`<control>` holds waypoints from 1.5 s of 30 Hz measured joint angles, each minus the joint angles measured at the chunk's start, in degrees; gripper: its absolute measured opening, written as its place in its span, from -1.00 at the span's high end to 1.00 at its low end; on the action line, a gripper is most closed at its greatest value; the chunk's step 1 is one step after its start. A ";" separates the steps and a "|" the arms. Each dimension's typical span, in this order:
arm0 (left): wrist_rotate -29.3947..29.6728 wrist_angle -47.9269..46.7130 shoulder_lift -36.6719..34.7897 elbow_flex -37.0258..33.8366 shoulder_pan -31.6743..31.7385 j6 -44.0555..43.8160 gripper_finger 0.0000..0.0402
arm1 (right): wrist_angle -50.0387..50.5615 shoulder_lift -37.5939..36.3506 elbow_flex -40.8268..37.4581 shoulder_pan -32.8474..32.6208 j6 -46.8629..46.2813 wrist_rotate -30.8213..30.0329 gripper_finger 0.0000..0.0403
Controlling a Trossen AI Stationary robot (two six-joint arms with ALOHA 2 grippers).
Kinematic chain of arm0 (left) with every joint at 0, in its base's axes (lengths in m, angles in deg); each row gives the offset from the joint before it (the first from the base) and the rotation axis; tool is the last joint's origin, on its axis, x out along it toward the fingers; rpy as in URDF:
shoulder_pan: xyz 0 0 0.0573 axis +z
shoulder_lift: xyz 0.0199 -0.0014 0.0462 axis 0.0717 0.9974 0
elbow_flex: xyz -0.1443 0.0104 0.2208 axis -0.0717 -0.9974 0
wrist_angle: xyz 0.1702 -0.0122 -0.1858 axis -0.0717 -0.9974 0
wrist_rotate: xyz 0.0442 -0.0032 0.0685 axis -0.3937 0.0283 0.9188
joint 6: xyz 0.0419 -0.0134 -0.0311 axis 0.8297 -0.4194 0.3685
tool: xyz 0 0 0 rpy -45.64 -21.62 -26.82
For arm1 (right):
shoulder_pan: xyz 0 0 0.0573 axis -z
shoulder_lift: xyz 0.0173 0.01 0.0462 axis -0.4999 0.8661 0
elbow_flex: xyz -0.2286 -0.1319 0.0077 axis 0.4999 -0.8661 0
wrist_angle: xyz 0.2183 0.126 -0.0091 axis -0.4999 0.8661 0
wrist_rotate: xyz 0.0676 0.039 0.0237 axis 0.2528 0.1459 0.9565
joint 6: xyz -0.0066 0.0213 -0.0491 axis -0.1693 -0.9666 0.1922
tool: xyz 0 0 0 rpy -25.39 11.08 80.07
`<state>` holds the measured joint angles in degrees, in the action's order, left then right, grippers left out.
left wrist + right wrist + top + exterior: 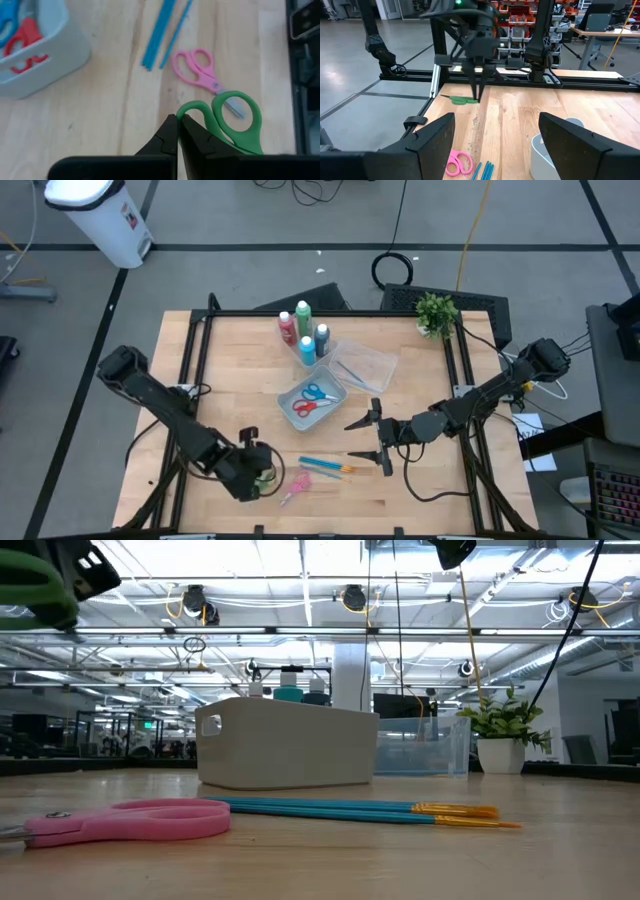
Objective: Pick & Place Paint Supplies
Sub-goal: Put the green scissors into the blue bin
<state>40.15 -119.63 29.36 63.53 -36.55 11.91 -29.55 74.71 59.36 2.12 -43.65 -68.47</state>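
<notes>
Clearly the left end effector has its fingers pressed together on one loop of the green-handled scissors, pinching the thin plastic so the pair hangs lifted off the desk, near its front edge on the left. Holding it by the handle loop keeps the blades pointing away and should let it drop cleanly into a container. Just beside it, the pink-handled scissors lie flat on the wood, with the blue orange-tipped brushes close by toward the middle. The likely destination, a white tub already holding red and blue scissors, sits further back at the centre, with the paint bottles and a clear plastic tub behind it and a potted plant at the far right corner. The right end effector waits spread wide, hovering over the brushes' orange tips; it sits near the path to the tub and could crowd a direct carry.
</notes>
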 joint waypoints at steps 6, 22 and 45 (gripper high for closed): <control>0.48 10.90 -7.70 -12.09 -0.24 -0.94 0.98 | -0.01 0.00 0.00 0.00 -0.02 0.00 -0.38; 9.27 32.88 -34.12 -33.70 -0.13 5.31 0.98 | 0.00 0.00 0.00 0.00 -0.02 0.00 -0.38; 9.37 76.19 -40.38 -51.40 -0.20 17.98 0.99 | 0.39 0.00 0.00 0.02 -0.01 0.00 -0.38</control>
<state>49.52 -43.45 -11.02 12.13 -36.75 29.89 -29.16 74.71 59.36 2.14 -43.66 -68.47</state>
